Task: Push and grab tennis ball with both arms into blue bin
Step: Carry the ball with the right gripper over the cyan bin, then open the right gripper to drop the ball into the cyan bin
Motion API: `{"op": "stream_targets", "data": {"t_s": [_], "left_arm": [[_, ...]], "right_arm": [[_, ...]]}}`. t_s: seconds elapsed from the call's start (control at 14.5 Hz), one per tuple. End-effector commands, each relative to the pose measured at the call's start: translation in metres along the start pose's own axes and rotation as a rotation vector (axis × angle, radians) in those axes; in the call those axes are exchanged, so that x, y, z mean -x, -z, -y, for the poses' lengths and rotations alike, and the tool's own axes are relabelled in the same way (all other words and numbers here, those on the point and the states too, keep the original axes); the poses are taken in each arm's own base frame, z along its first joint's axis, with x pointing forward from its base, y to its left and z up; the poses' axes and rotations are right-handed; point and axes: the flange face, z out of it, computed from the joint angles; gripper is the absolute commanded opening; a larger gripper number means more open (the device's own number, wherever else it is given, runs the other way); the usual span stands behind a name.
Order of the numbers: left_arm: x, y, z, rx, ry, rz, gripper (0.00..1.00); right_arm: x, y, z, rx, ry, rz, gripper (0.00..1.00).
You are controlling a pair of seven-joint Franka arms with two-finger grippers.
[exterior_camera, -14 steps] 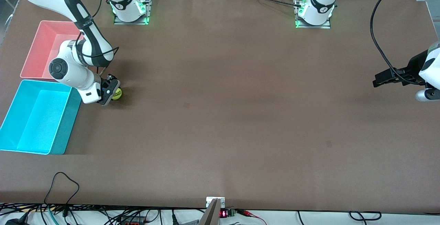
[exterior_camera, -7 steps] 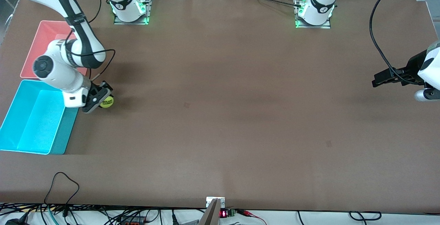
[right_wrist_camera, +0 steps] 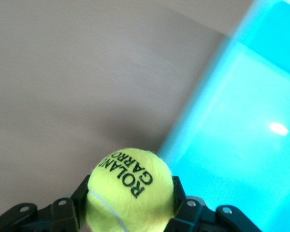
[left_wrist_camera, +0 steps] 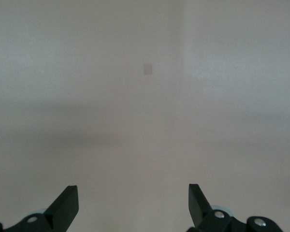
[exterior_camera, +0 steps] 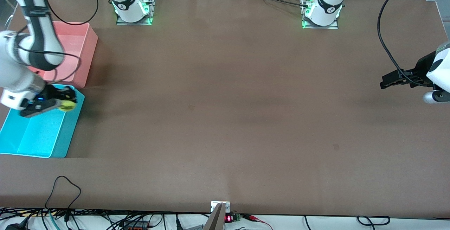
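My right gripper (exterior_camera: pixel 63 104) is shut on the tennis ball (exterior_camera: pixel 66 106), a fuzzy yellow-green ball with dark lettering, and holds it over the rim of the blue bin (exterior_camera: pixel 21 142) at the right arm's end of the table. In the right wrist view the ball (right_wrist_camera: pixel 130 191) sits between the black fingers (right_wrist_camera: pixel 178 193), with the bin's cyan inside (right_wrist_camera: pixel 251 135) past it. My left gripper (exterior_camera: pixel 386 81) is open and empty, up over the table at the left arm's end; its wrist view shows only the spread fingertips (left_wrist_camera: pixel 67 203) over bare tabletop.
A pink-red bin (exterior_camera: pixel 86 57) stands against the blue bin, farther from the front camera. A black cable loop (exterior_camera: pixel 63 187) lies near the table's front edge. Brown tabletop (exterior_camera: pixel 225 100) stretches between the two arms.
My right gripper has lifted the ball off the table and carried it toward the right arm's end, over the blue bin's rim. The left arm has not moved.
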Motion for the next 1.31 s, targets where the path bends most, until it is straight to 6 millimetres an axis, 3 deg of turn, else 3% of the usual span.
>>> {"op": "stream_targets", "data": {"t_s": [0.0, 0.21, 0.55, 0.83, 0.97, 1.03, 1.1, 1.24], "left_arm": [[0.001, 0.006, 0.000, -0.021, -0.020, -0.007, 1.00], [0.001, 0.006, -0.003, -0.019, -0.020, -0.005, 1.00], [0.002, 0.006, -0.007, -0.019, -0.019, -0.001, 1.00], [0.002, 0.005, -0.006, -0.016, -0.015, -0.004, 1.00], [0.002, 0.005, -0.007, -0.016, -0.015, -0.004, 1.00], [0.002, 0.005, -0.007, -0.016, -0.015, -0.004, 1.00], [0.002, 0.005, -0.007, -0.016, -0.015, -0.004, 1.00], [0.002, 0.004, -0.006, -0.016, -0.013, -0.002, 1.00]], "right_arm": [[0.023, -0.003, -0.045, 0.003, -0.101, 0.029, 0.00], [0.047, -0.036, -0.067, -0.012, -0.203, 0.075, 0.00], [0.068, -0.094, -0.084, -0.026, -0.250, 0.116, 0.04], [0.075, -0.108, -0.088, -0.031, -0.262, 0.124, 0.16], [0.077, -0.115, -0.087, -0.037, -0.264, 0.134, 0.36], [0.077, -0.116, -0.087, -0.037, -0.264, 0.135, 0.51], [0.077, -0.117, -0.087, -0.038, -0.264, 0.136, 0.75], [0.077, -0.117, -0.087, -0.037, -0.264, 0.135, 1.00]]}}
